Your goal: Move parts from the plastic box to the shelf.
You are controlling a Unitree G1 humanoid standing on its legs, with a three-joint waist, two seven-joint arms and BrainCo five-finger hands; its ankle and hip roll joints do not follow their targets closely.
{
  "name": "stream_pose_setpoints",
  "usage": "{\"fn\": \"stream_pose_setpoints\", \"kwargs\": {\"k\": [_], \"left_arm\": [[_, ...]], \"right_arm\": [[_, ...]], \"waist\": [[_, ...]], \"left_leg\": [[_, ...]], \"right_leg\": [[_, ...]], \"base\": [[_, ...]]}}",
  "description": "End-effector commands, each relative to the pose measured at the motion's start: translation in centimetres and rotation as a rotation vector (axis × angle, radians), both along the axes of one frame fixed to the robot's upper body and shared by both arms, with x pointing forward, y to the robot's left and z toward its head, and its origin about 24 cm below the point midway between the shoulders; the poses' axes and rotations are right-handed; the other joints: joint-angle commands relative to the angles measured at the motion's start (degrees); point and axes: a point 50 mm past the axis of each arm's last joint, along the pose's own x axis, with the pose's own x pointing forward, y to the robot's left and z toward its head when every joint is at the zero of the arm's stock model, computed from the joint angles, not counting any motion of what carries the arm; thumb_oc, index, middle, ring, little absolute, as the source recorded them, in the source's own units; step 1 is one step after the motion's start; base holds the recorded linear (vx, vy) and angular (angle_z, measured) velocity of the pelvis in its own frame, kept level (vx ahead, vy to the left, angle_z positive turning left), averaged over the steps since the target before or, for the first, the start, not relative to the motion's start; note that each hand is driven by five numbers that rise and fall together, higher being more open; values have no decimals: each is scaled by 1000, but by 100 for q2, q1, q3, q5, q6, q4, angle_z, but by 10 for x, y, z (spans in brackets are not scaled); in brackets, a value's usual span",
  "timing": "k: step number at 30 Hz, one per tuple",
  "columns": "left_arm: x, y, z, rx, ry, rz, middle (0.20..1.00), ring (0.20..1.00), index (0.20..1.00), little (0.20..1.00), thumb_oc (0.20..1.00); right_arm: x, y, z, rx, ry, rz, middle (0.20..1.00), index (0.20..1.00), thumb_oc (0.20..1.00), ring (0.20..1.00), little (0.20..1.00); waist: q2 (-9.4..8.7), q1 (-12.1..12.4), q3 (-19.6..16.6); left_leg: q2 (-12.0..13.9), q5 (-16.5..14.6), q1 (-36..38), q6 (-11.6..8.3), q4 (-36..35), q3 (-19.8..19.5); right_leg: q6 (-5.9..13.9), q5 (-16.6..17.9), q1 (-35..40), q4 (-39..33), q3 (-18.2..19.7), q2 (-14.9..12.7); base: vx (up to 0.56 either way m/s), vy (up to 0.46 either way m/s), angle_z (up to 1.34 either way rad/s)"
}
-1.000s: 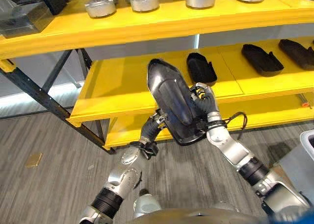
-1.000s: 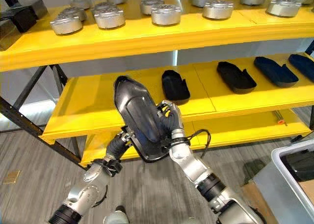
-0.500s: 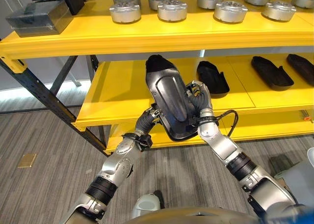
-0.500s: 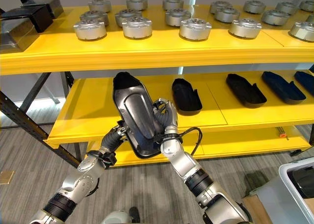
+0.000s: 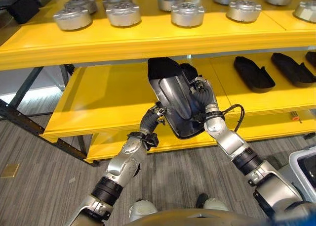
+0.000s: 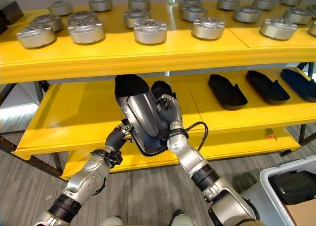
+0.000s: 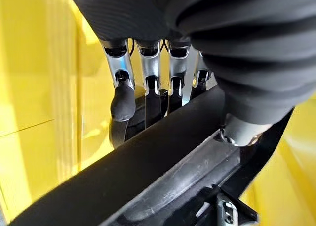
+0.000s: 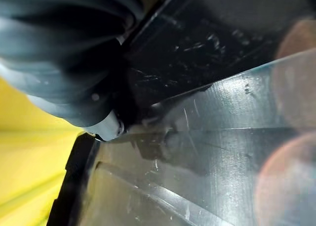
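I hold a large black moulded part (image 5: pixel 174 98) tilted between both hands, with its far end under the top board and over the yellow middle shelf (image 5: pixel 108 95). My left hand (image 5: pixel 156 113) grips its lower left edge; in the left wrist view the fingers (image 7: pixel 122 95) curl under the part (image 7: pixel 148 171) while the thumb presses its rim. My right hand (image 6: pixel 168 113) curls round the right edge, and the part's glossy surface (image 8: pixel 212 137) lies right against it. Another black part (image 6: pixel 161 89) lies just behind the held one.
More black parts (image 6: pixel 227 91) (image 6: pixel 267 85) (image 6: pixel 301 82) lie along the middle shelf to the right. Several silver round parts (image 5: pixel 187 13) stand on the top shelf (image 5: pixel 148 40). A grey plastic box (image 6: pixel 291 186) holding a dark part sits on the floor at the lower right.
The camera has shifted. Both hands have carried the black part forward, so its far end now reaches in under the top shelf's edge, over the middle shelf.
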Motion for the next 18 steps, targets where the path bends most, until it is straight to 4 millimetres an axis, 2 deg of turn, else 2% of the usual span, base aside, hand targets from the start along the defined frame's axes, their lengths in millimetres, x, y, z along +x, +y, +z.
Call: {"fn": "stream_pose_setpoints", "kwargs": {"k": [1, 4, 5, 8, 10, 14, 15, 18], "left_arm": [[14, -30, 67, -146, -322, -128, 200, 200, 200, 200, 200], [12, -30, 65, -167, -325, -123, 200, 200, 200, 200, 200], [12, -28, 64, -158, -329, -113, 200, 200, 200, 200, 200], [13, -27, 65, -147, -327, -112, 200, 200, 200, 200, 200], [16, -27, 61, -75, -308, -98, 200, 200, 200, 200, 200], [17, -29, 53, -48, -256, -91, 200, 200, 200, 200, 200], [13, -31, 50, -51, -253, -83, 200, 200, 200, 200, 200], [14, -33, 52, -63, -243, -69, 200, 200, 200, 200, 200]], "right_arm": [[5, 27, 20, 30, -47, 99, 200, 200, 200, 200, 200], [3, 26, 19, 16, -52, 99, 200, 200, 200, 200, 200], [2, 24, 17, 15, -61, 89, 200, 200, 200, 200, 200], [2, 23, 17, 20, -68, 76, 200, 200, 200, 200, 200], [0, 16, 9, 73, -26, 22, 200, 200, 200, 200, 200], [-1, 17, 1, 81, 0, -13, 200, 200, 200, 200, 200], [-2, 17, -6, 129, 44, -66, 200, 200, 200, 200, 200], [-1, 16, -7, 149, 52, -86, 200, 200, 200, 200, 200]], "waist": [[-21, 204, -64], [115, 213, -76], [134, 183, -81], [141, 156, -78], [142, 115, -67], [142, 106, -64], [145, 112, -46], [140, 112, -28]], "left_leg": [[-345, -358, 400, -108, -515, 294], [-120, 307, 363, -346, -1066, 157], [-127, 42, 416, -242, -1203, 207], [-163, -26, 463, -228, -1216, 230], [-390, -285, 511, -122, -1223, 113], [-582, -381, 645, -34, -1352, 35], [-680, -446, 723, 12, -1419, 45], [-713, -474, 731, 38, -1438, 51]], "right_leg": [[177, -193, 267, -169, -83, -28], [183, -238, 353, -171, -124, -61], [223, -318, 305, 55, -207, -258], [251, -297, 264, 138, -238, -326], [326, -207, 252, 167, -142, -378], [445, -21, 305, 0, 3, -394], [541, 90, 286, -90, 70, -431], [590, 133, 243, -97, 93, -460]], "base": [[85, 194, 10], [91, 283, 12], [63, 283, -4], [49, 237, 3], [135, 230, 21], [135, 116, 8], [164, 110, -2], [69, 36, -9]]}}
